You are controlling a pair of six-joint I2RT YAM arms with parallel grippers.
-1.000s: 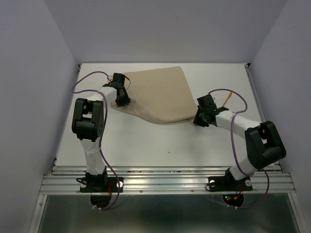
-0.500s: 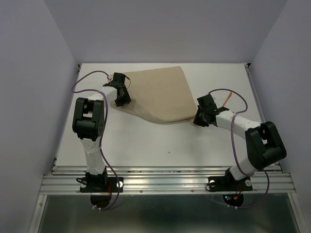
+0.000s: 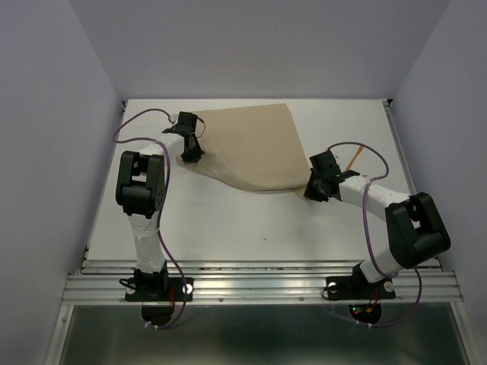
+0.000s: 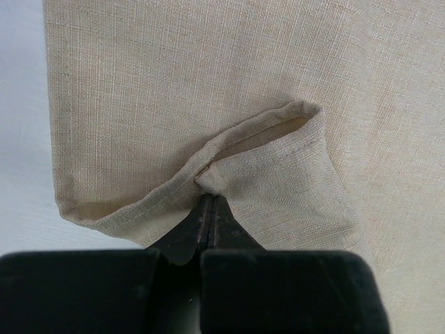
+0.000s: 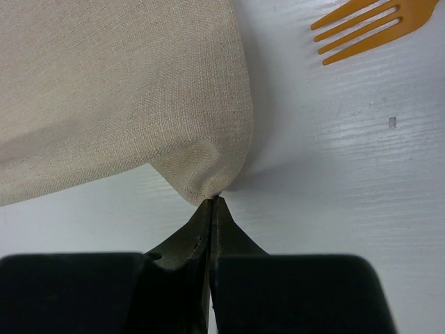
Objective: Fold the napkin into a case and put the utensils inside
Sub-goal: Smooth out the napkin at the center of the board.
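**White tabletop, napkin pinched at both near corners**

White table [image 3: 266, 220] fills the enclosure between pale walls, and the tan napkin [image 3: 247, 148] lies spread on its far half, not yet folded into a case. The left gripper [image 3: 187, 157] sits at the cloth's near-left corner and the right gripper [image 3: 307, 189] at its near-right corner.

In the left wrist view the left gripper [image 4: 208, 200] has its jaws pressed together on a raised pleat of hem, with the napkin [image 4: 208, 76] stretching away from the tips. In the right wrist view the right gripper [image 5: 213, 203] is likewise clamped tight on the very tip of the corner, and the napkin [image 5: 104, 83] spreads ahead and to the left of its tips.

The relation that matters is this: the pinched near edge runs left to right between the two grippers, bowing slightly toward the bases, while the body of the cloth lies beyond both sets of jaws, toward the back wall. A first fold would likely carry that edge forward over the cloth, both arms moving together to keep it straight.

An orange fork [image 5: 368, 24] lies on bare table just off the napkin's right edge, ahead and right of the right jaws. It shows from above as a thin orange sliver [image 3: 355, 158], so the right arm is the nearer one to it. I cannot make out a second utensil.
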